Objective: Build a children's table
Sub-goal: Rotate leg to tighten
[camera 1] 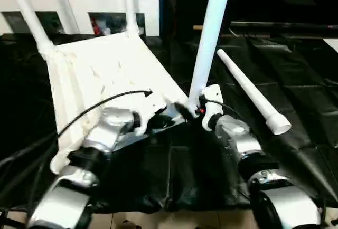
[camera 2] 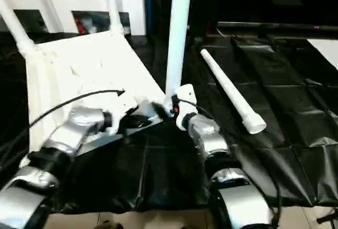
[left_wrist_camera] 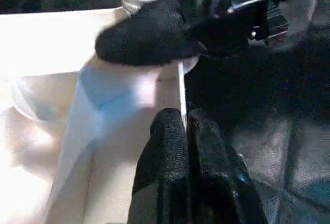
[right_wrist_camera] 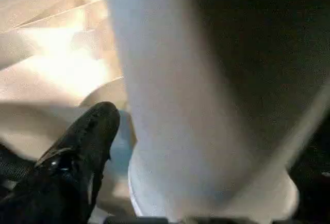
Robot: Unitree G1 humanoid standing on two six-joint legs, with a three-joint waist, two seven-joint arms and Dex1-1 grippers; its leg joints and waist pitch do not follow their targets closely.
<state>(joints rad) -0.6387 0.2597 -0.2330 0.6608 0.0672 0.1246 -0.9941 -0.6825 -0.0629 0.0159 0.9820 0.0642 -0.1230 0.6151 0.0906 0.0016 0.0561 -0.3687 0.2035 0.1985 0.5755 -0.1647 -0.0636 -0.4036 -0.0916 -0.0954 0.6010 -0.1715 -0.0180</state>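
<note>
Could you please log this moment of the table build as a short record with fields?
tabletop: white tabletop, underside up, on a black sheet
legs fitted: three upright in corner sockets: far left leg, far right leg, near right leg
leg left over: loose leg lying on the sheet to the right
left gripper: jaws shut on the tabletop's thin near edge
right gripper: at the base of the near right leg, jaws apart
background: white cabinet behind
</note>
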